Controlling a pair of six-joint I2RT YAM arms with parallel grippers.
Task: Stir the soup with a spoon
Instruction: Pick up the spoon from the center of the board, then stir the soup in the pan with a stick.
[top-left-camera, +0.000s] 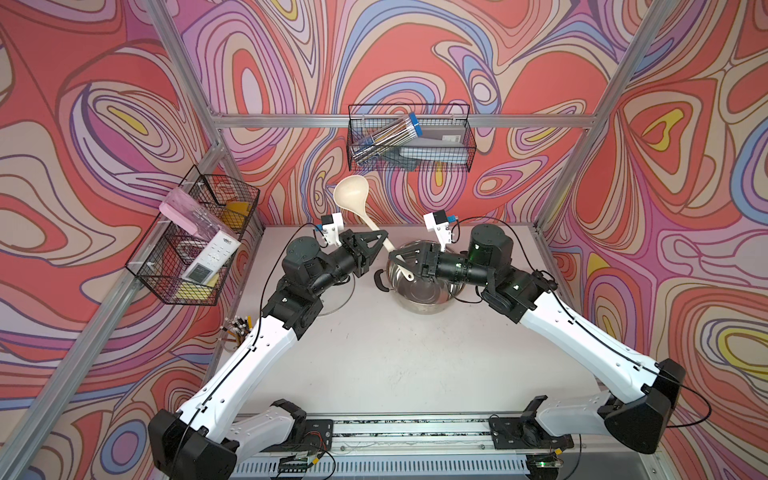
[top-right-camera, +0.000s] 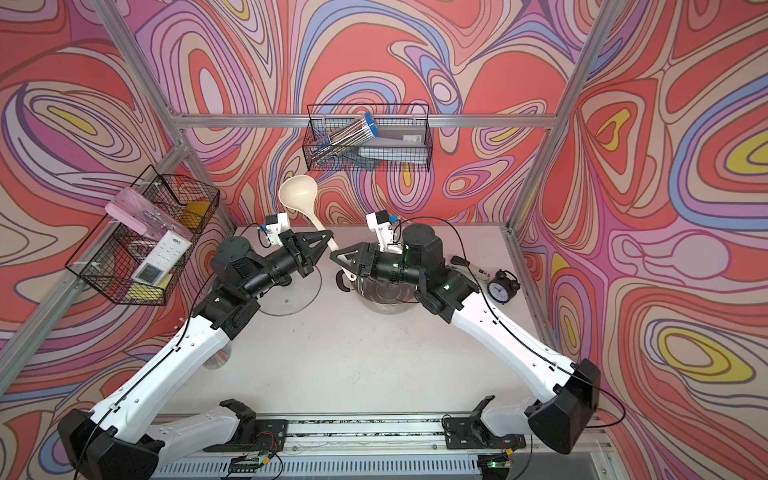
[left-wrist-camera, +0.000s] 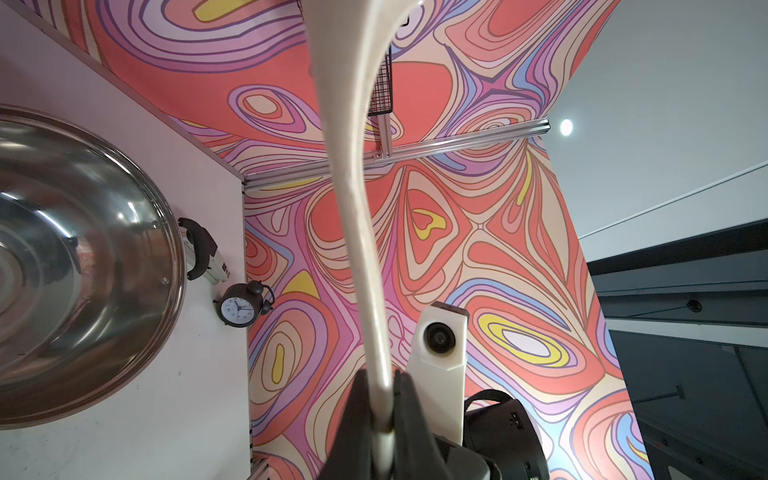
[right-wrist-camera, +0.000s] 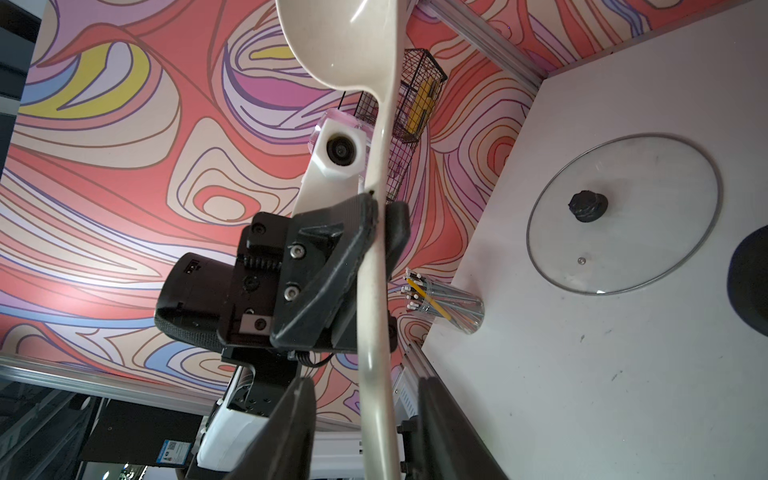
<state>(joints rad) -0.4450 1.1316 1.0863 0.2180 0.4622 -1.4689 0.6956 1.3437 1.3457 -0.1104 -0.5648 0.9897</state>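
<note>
- The left claw was clamped on the ladle about midway along its handle. In the left wrist view both fingers pressed the handle between them.
- The right claw stood part-way wide, with one jaw on each side of the handle's lower stretch. A gap showed on both sides in the right wrist view, so it held nothing.
- The ladle's long axis ran on a slant. The bowl was high up toward the back wall, and the tail end was low over the pot, just past the right claw.
- The bowl pointed away from the pot, so it probably had to be swung down before any stirring. The right arm was nearer the pot and looked the likelier one to take the ladle.
- The pot sat on the table under the right claw. Its inside showed only bare shiny steel, with no soup to be seen.
- The glass lid lay flat on the table beside the pot, under the left arm.
- A clear cup of pencils stood near the table's left edge.
- The back basket held a blue-capped tube of sticks and some grey items. The side basket held a pink box, a white device and something yellow.
</note>
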